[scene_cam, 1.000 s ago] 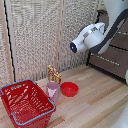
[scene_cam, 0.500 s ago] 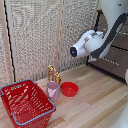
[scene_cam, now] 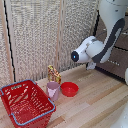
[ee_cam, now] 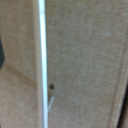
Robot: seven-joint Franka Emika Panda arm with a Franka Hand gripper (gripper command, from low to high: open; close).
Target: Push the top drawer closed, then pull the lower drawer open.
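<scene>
Arm against the dresser at the exterior view's right.

You see the dresser (scene_cam: 118, 55) behind the white arm (scene_cam: 100, 47), its lower drawer (scene_cam: 116, 64) lowest; red basket (scene_cam: 26, 102), red bowl (scene_cam: 69, 89), pink cup (scene_cam: 53, 90) stand close together; gripper hidden, opening unclear.

A light wooden plank table top (scene_cam: 95, 107) carries everything. On it, toward the exterior view's left, stands a red plastic shopping basket (scene_cam: 26, 102) with a blue rim. Just beside it stands a pink cup (scene_cam: 53, 91), touching or nearly touching a red bowl (scene_cam: 69, 89). A small yellow-brown object (scene_cam: 53, 74) stands behind the cup.
</scene>
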